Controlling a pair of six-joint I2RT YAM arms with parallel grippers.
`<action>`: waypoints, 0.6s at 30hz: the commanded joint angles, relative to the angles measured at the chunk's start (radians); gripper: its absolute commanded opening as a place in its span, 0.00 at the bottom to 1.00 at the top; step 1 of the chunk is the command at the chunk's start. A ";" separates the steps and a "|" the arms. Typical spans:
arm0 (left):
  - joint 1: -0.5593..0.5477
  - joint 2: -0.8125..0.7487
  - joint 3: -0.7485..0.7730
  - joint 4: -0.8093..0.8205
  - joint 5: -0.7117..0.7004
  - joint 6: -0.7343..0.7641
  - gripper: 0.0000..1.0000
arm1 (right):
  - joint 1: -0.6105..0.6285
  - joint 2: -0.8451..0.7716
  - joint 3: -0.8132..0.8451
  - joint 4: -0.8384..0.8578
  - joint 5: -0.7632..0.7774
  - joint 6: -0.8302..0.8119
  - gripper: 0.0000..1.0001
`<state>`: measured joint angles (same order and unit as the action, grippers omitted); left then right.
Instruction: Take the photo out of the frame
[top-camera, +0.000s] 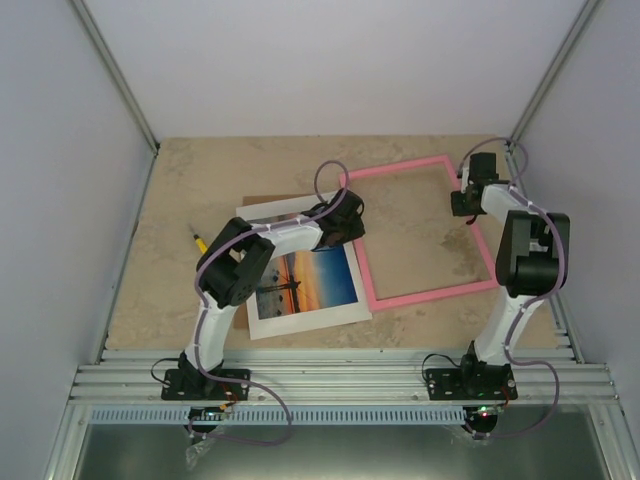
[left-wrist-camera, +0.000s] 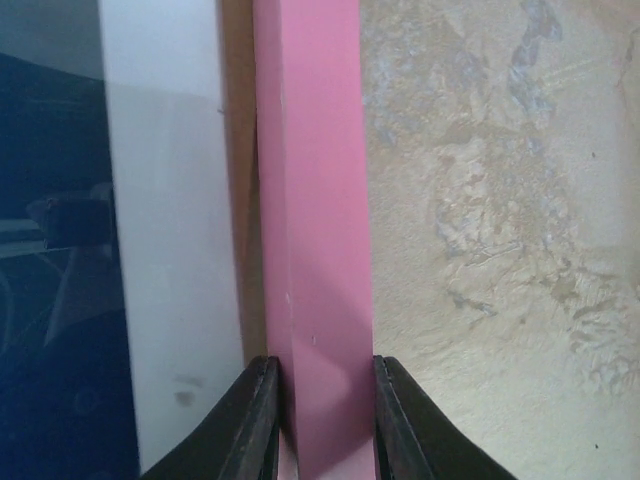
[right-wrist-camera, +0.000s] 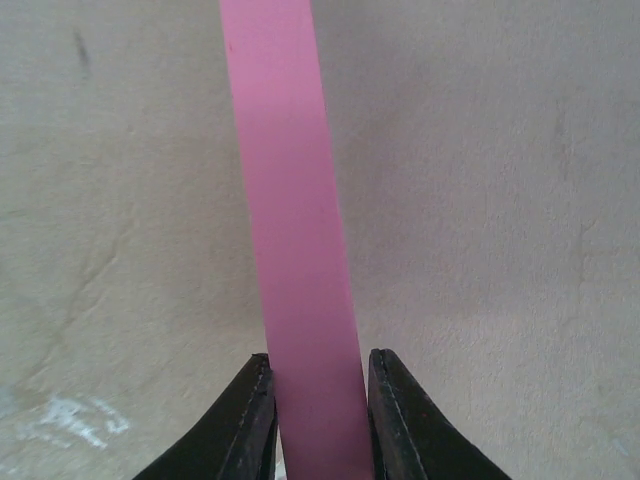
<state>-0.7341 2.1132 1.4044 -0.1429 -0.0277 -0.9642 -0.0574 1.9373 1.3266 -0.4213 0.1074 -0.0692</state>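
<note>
Two arms reach over the table (top-camera: 170, 290) in the view from above. The pink frame (top-camera: 430, 294) lies flat on the right half, and the bare table shows through its middle. The photo (top-camera: 310, 278), an orange sky over blue water, lies outside the frame, just to its left. The photo sits inside a white border (top-camera: 300, 322). A brown board (top-camera: 262, 200) peeks out from under the far edge of the white border. The left claw (top-camera: 345, 228) sits at the left bar of the frame, right where the frame and the white border come together. The right claw (top-camera: 467, 205) sits at the right bar, near the far corner. A small yellow tool (top-camera: 199, 241) lies near the left side of the table, apart from the other things.

From the left wrist, the left claw (left-wrist-camera: 325, 368) is clamped on a pink bar of the frame (left-wrist-camera: 315, 180), with one black finger (left-wrist-camera: 255, 420) pressed on each side. Left of the bar comes a thin brown strip (left-wrist-camera: 240, 200), then the white border (left-wrist-camera: 170, 250), then a dark shiny part (left-wrist-camera: 50, 250). I cannot tell what the dark part shows. Right of the bar is the table (left-wrist-camera: 500, 250).

From the right wrist, the right claw (right-wrist-camera: 320, 365) is clamped on another pink bar of the frame (right-wrist-camera: 285, 180). The table (right-wrist-camera: 480, 200) lies on both sides of that bar.
</note>
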 joint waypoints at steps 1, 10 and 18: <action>-0.085 0.005 0.063 0.116 0.179 -0.013 0.00 | 0.012 0.063 0.056 0.049 0.065 0.118 0.11; -0.081 -0.030 0.010 0.123 0.127 0.002 0.10 | 0.013 0.020 0.066 -0.038 0.161 0.164 0.47; -0.079 -0.025 -0.018 0.159 0.137 -0.036 0.20 | 0.096 -0.107 0.003 -0.047 0.164 0.227 0.69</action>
<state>-0.8089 2.1288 1.3968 -0.1066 0.0528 -0.9623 -0.0185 1.9018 1.3540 -0.4644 0.2535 0.1020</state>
